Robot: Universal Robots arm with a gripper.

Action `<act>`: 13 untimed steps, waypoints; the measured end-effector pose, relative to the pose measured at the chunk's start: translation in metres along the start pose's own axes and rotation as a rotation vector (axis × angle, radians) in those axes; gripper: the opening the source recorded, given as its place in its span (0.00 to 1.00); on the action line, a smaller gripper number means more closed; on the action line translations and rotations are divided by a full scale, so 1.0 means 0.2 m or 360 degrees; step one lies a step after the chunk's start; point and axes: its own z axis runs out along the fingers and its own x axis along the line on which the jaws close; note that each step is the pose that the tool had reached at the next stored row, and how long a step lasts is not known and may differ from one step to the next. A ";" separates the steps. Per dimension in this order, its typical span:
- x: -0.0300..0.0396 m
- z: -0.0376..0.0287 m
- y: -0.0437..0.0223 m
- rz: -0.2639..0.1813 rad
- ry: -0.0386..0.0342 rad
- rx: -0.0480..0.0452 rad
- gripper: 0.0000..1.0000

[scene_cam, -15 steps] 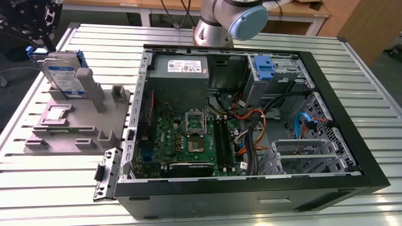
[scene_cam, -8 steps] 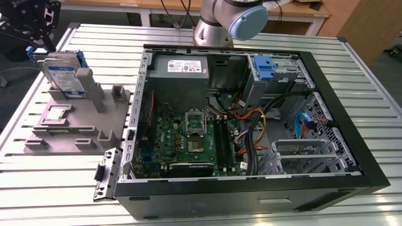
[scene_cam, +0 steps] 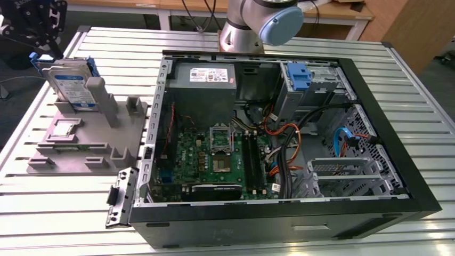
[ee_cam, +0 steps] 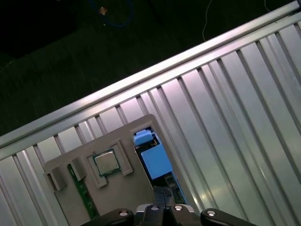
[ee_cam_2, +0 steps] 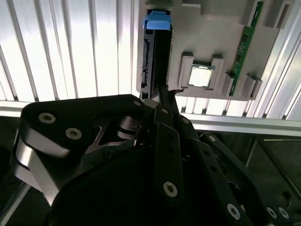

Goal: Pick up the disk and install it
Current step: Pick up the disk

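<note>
**Position of task item.** The disk (scene_cam: 71,88) stands on edge in a slot of the grey holder (scene_cam: 85,146), at the upper left of the exterior view. The holder rests on the slatted worktop (scene_cam: 398,64), outside the open computer case (scene_cam: 419,205) and well apart from the drive bay with the bare blue bracket (scene_cam: 299,77). The disk is seated in its slot and has not been lifted.

**End effector.** The end effector (ee_cam_2: 164,101) hangs at the top left corner of the exterior view, directly above the disk and a little toward the frame's left. Its fingertips are right at the disk's upper edge and no contact is seen. It is clenched shut, with nothing held.

**Governing relation.** The disk lies below the end effector, with its broad labelled face upright and its long axis near vertical in the exterior view. In the second wrist view the disk appears edge-on, as a thin dark strip capped by a blue tab, just beyond the tip of the end effector and roughly in line with it. Judged from this, the approach axis is downward onto the disk's upper edge.

**Adjacent items.** A processor chip (ee_cam_2: 201,76) and a green memory module (ee_cam_2: 247,44) sit in the same holder beside the disk, and neither touches it.
</note>
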 end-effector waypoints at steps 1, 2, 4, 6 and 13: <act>0.000 0.000 0.000 -0.0017 0.0000 -0.0001 0.11; 0.000 0.000 0.000 -0.0033 0.0000 -0.0001 0.11; 0.000 0.001 0.000 -0.0067 0.0000 -0.0002 0.11; 0.000 0.001 0.000 -0.0100 -0.0001 -0.0004 0.11; 0.000 0.002 0.000 -0.0213 -0.0006 -0.0010 0.11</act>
